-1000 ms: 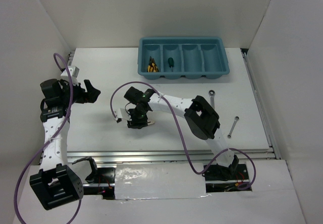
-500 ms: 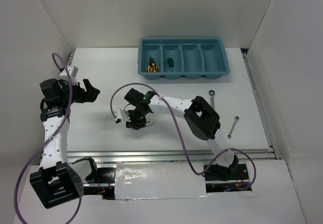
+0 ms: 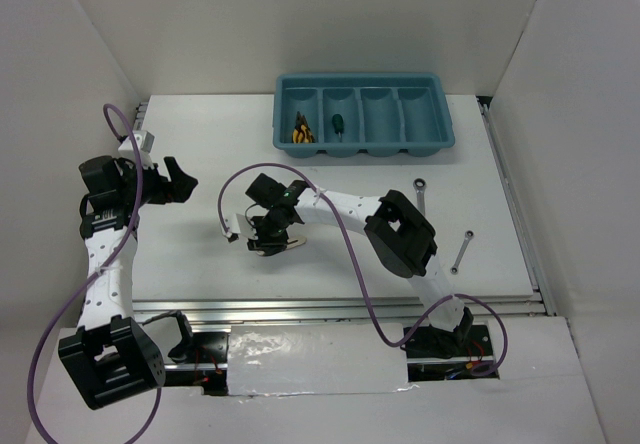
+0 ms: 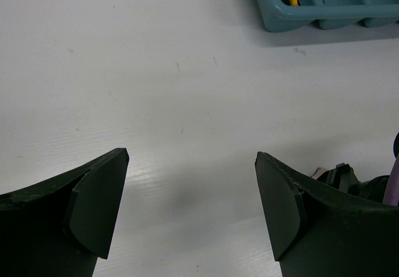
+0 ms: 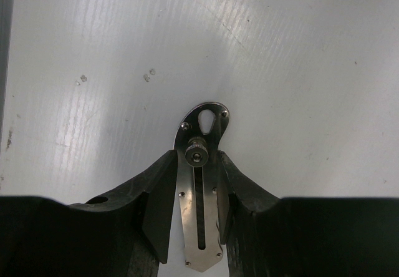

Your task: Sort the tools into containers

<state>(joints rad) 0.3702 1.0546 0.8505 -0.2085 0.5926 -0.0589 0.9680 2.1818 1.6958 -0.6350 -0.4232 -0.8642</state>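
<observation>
My right gripper is low over the table's middle. In the right wrist view its fingers stand on both sides of a flat silver metal piece with a slot and a knurled screw; the gripper is part open and still closing. My left gripper is open and empty at the left, over bare table. The teal tray stands at the back; yellow-handled pliers lie in its first compartment and the green screwdriver in its second. The tray's corner shows in the left wrist view.
A silver combination wrench and a smaller silver tool lie on the table at the right. White walls enclose the table on three sides. The right arm's purple cable loops left of the right gripper.
My right gripper has shifted slightly left and nearer over the silver piece. The left arm has barely moved.
</observation>
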